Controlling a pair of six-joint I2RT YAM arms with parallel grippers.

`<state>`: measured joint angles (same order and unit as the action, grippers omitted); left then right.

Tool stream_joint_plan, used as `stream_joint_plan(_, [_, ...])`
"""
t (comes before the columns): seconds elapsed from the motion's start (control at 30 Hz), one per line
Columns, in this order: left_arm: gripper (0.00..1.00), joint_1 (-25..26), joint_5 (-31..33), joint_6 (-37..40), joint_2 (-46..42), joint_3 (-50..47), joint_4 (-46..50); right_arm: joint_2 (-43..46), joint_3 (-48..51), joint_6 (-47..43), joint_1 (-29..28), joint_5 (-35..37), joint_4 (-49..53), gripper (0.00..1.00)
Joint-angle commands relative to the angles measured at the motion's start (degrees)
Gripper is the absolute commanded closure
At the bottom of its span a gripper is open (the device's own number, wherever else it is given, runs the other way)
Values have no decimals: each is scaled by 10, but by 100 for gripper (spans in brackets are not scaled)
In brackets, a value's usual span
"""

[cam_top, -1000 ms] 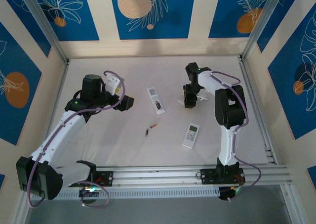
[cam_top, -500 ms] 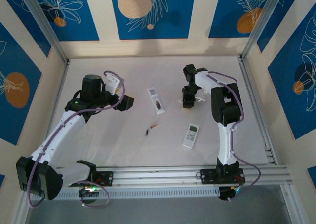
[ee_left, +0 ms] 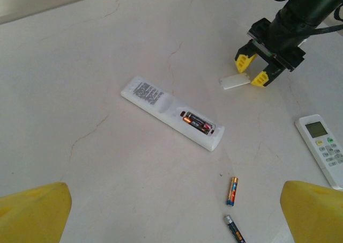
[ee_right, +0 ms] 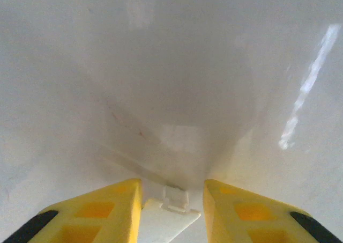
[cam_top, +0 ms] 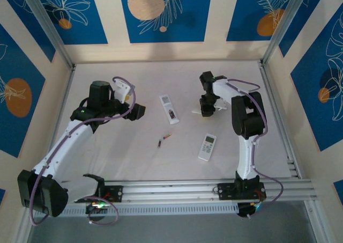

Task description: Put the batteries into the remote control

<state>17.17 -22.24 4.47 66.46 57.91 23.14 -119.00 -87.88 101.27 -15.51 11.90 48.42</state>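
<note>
The left end effector (cam_top: pixel 138 111) gapes released; the right end effector (ee_left: pixel 252 72) straddles a small white plastic cover (ee_left: pixel 234 82), grip we cannot tell. Two thin dark batteries (ee_left: pixel 232 191) lie lower right, two inside the long white remote control (ee_left: pixel 155 101).

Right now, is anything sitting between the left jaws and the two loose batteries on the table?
Nothing visible. The left jaws stand open over bare table, with the two loose batteries lying ahead of them. The opened remote lies beyond the batteries, not in the path.
</note>
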Motion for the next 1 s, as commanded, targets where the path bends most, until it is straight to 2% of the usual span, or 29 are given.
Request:
stream_joint_plan(0.0, [0, 7, -11, -3, -8, -3, -7, 52, 24, -101, 4, 47, -20, 66])
stream_joint_plan(0.13, [0, 7, -9, -2, -8, -3, -6, 88, 65, -221, 6, 43, -76, 68])
stream_joint_plan(0.23, [0, 7, -7, -1, -7, -4, -6, 107, 81, -251, 8, 22, -66, 58])
stream_joint_plan(0.3, [0, 7, -7, -1, -5, -3, -6, 116, 90, -237, 8, -10, -66, 48])
stream_joint_plan(0.37, [0, 7, -7, -1, -3, -3, -6, 119, 102, -220, 10, -51, -91, 44])
stream_joint_plan(0.43, [0, 7, -7, -1, -1, -4, -6, 111, 98, -211, 9, -61, -103, 42])
stream_joint_plan(0.57, [0, 8, -2, 2, 1, -4, -3, 70, 49, -185, 9, -67, -68, 42])
stream_joint_plan(0.73, [0, 8, -4, 2, 0, -3, -3, 37, 40, -129, 9, -90, -58, 43])
stream_joint_plan(0.97, [0, 8, -6, 1, -2, -2, -4, 0, 7, -109, 8, -95, -18, 42])
